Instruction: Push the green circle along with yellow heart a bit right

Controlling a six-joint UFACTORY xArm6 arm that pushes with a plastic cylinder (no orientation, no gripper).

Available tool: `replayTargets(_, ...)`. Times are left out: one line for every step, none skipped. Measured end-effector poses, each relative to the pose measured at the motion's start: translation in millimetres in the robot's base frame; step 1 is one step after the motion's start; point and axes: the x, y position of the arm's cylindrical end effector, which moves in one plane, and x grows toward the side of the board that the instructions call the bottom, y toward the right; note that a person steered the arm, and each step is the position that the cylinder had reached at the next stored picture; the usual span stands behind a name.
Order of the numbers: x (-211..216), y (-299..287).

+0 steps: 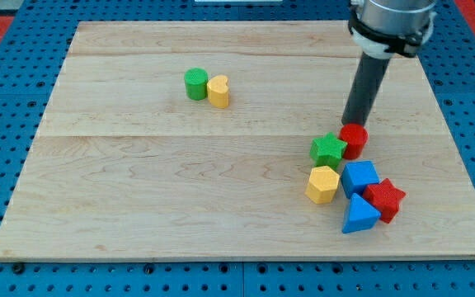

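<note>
The green circle [195, 83] stands on the wooden board [138, 190] at the upper middle-left, touching the yellow heart [218, 91] on its right. My tip [353, 124] is far to the right of both, at the top edge of the red cylinder [354, 141]; whether it touches the cylinder I cannot tell. The dark rod rises from there toward the view's top right.
A cluster lies at the lower right: a green star [328, 150] next to the red cylinder, a yellow hexagon [322, 183], a blue cube [359, 176], a blue triangle [360, 215] and a red star [385, 199]. Blue pegboard surrounds the board.
</note>
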Motion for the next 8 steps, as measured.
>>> replayTargets(5, 4)
replayTargets(-28, 15)
replayTargets(-71, 14)
replayTargets(-119, -32)
replayTargets(-150, -85)
replayTargets(-135, -154)
replayTargets(-134, -193)
replayTargets(-132, -204)
